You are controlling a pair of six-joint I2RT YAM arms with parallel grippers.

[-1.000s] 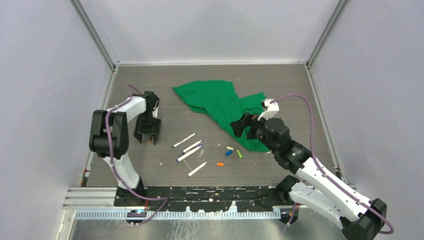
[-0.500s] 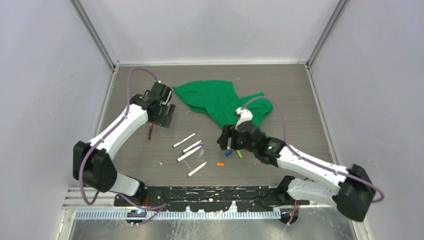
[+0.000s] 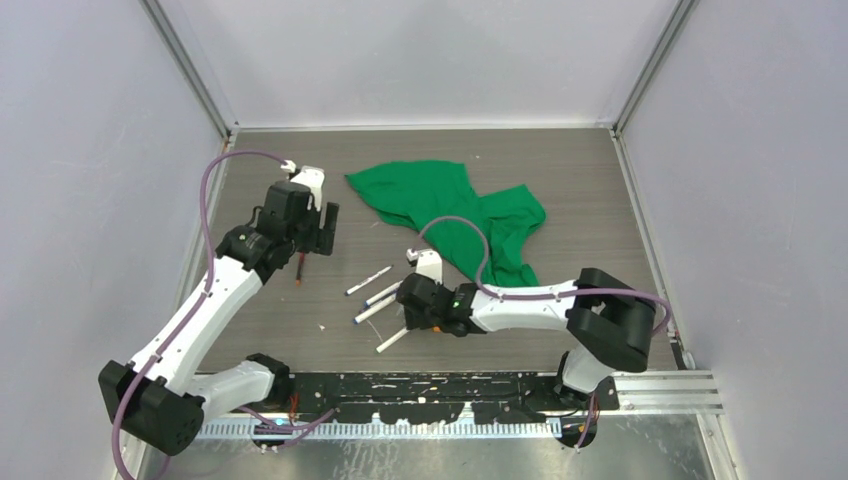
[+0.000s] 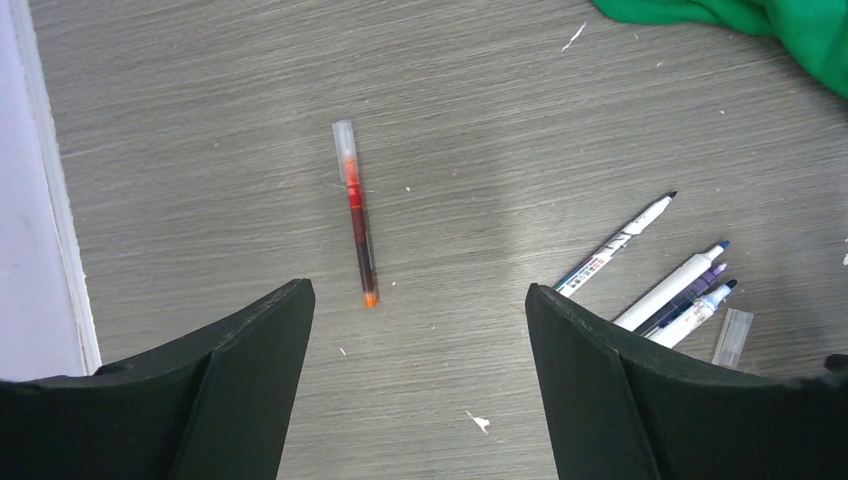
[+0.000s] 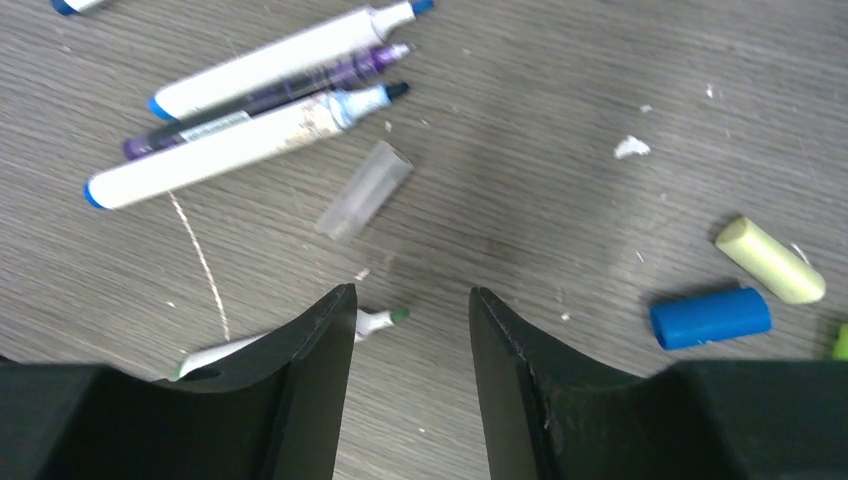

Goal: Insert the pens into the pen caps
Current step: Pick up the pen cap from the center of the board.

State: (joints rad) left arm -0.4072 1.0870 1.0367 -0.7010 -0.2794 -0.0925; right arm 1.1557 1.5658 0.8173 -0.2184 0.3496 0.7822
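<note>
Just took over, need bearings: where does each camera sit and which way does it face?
Top external: above and behind the robot, looking down on the table; left arm and right arm show.
Left wrist: over the table's left side, facing down at the red pen; left gripper, open, frames it.
Right wrist: mid-table, facing down at the clear cap and blue cap; right gripper, open, shows.
Shared: both wrist views catch the pen cluster and clear cap.
</note>
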